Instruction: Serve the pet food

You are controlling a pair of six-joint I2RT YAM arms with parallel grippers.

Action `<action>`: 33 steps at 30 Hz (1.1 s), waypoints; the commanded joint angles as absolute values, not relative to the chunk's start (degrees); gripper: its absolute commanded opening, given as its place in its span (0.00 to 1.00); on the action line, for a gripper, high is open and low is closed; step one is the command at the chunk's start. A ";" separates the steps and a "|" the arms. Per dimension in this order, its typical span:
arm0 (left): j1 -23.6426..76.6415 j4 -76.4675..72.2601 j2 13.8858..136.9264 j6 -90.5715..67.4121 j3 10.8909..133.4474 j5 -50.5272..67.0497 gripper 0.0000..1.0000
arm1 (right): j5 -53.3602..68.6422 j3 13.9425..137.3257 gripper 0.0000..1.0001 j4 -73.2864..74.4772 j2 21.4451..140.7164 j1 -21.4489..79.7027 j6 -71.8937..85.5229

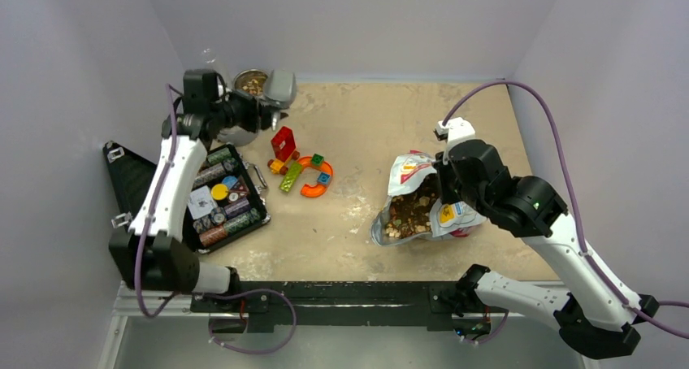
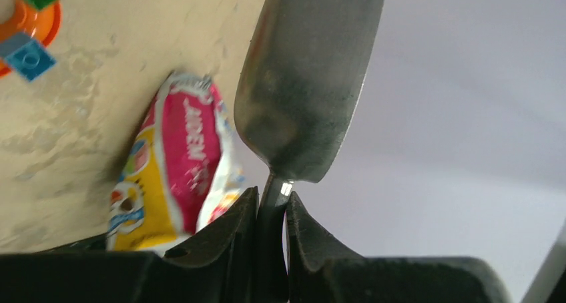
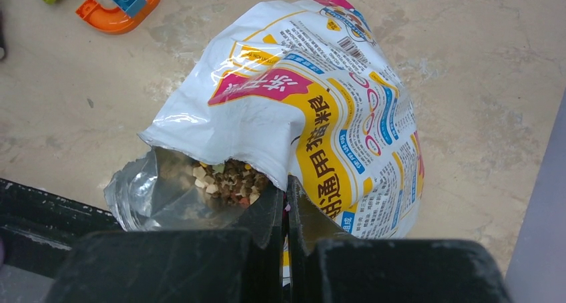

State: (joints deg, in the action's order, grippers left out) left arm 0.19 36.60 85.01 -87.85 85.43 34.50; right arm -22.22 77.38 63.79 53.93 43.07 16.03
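The open pet food bag (image 1: 416,174) lies right of centre, mouth toward me, with brown kibble (image 1: 409,214) inside. My right gripper (image 1: 443,176) is shut on the edge of the bag (image 3: 320,96) at its mouth, next to the kibble (image 3: 230,176). My left gripper (image 1: 262,109) is shut on the handle of a metal scoop (image 1: 281,87), held beside a steel bowl (image 1: 240,78) at the back left that has kibble (image 1: 253,84) in it. The left wrist view shows only the scoop's underside (image 2: 304,83); what it holds is hidden.
Toy blocks (image 1: 284,143) and an orange curved piece (image 1: 315,188) lie between the bowl and the bag. An open black case (image 1: 223,198) of coloured discs sits at the left. Walls close in at the back and on both sides.
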 commanded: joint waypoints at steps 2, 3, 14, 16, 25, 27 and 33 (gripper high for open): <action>5.93 31.04 66.76 -66.88 69.59 40.16 0.00 | -22.20 81.63 0.00 59.65 52.01 42.81 15.55; 7.07 32.20 63.24 -64.17 67.66 40.63 0.00 | -21.81 81.42 0.00 59.22 51.74 42.85 15.56; 26.16 45.47 35.38 -64.03 54.07 37.80 0.00 | -15.93 79.43 0.00 54.68 51.15 42.85 14.85; 31.06 47.39 34.27 -65.69 53.67 35.43 0.00 | -15.93 79.70 0.00 54.69 51.21 42.89 14.85; 63.72 48.35 56.67 -66.59 67.87 22.68 0.00 | -14.41 79.91 0.00 56.43 50.44 42.89 16.04; 65.01 46.91 60.41 -66.72 70.36 22.05 0.00 | -14.18 80.19 0.00 57.23 50.16 42.89 16.37; 65.04 52.61 70.23 -70.80 75.43 18.20 0.00 | -12.49 80.12 0.00 58.87 48.60 42.89 17.40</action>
